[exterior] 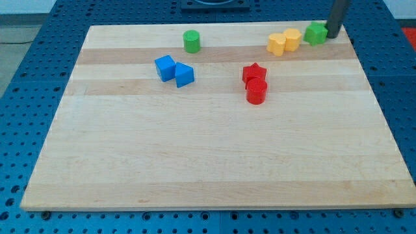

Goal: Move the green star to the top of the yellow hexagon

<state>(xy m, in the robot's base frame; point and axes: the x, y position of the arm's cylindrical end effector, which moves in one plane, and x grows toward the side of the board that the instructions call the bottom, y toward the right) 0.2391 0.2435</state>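
The green star (316,32) sits near the view's top right corner of the wooden board (214,162). My tip (333,36) is right beside it on its right, touching or nearly touching. Two yellow blocks lie just left of the star: one (292,38) close to it, and one (277,44) a little further left and lower. I cannot tell which of them is the hexagon.
A green cylinder (191,41) stands at the view's top, left of centre. Two blue blocks (165,67) (184,75) lie together below it. A red star (254,73) touches a red cylinder (256,91) near the centre. The board's right edge is close to my tip.
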